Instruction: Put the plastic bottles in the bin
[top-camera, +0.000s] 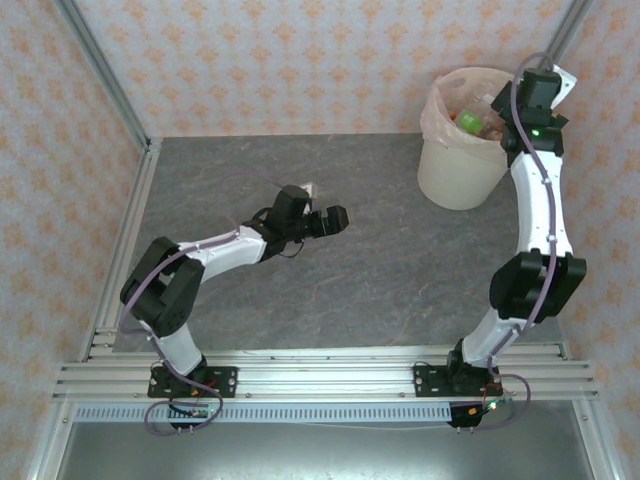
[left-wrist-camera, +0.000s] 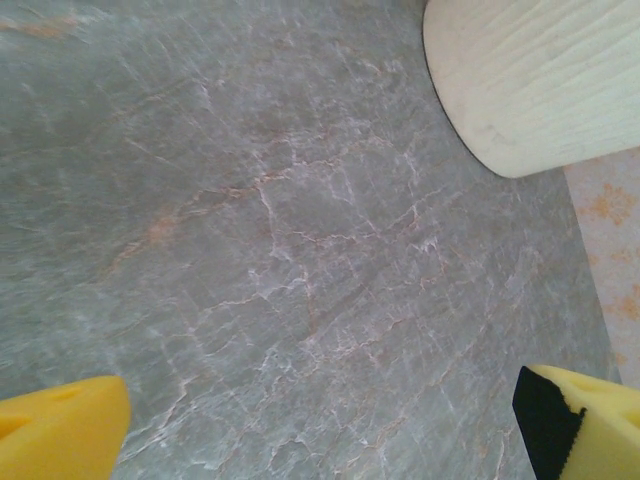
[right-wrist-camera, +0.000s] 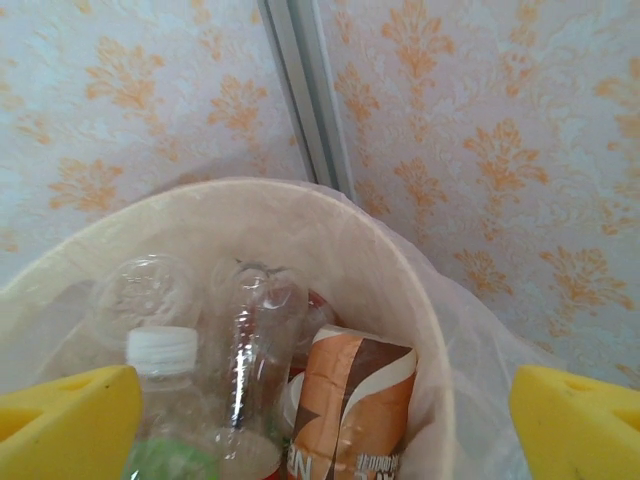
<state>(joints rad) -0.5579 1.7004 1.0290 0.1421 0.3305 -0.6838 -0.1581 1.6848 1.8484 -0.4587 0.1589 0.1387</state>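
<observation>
The right claw's (right-wrist-camera: 322, 420) yellow foam pads (right-wrist-camera: 70, 425) sit closest to the lens, one at each lower corner of its wrist view. They are spread wide with nothing gripped between them. The left claw (left-wrist-camera: 320, 430) is just as wide, with its pads at the far corners and bare surface between them.

The grey marbled table (top-camera: 330, 290) spreads beneath the left claw, which is held over its middle. The bin (top-camera: 458, 175) stands well ahead of that claw and off to its right, at the far right of the table. It is directly under the right claw, which hangs above its mouth. The bin is a round cream-white bucket, wider at the rim than at the base. It is lined with a thin pale pink bag (right-wrist-camera: 485, 345) that drapes over the rim.

The plastic bottles (right-wrist-camera: 255, 335) lie inside the bin, below and between the right claw's pads. Among them is a brown-labelled drink can, wrapped in brown and cream, just right of centre under the claw. Left of it is a clear, crumpled bottle. Further left is the white-capped bottle (right-wrist-camera: 160, 350), clear with green at its lower part. Behind that, a clear round bottle base (right-wrist-camera: 145, 290) faces the camera. From above, a green patch (top-camera: 468, 122) shows among them.
</observation>
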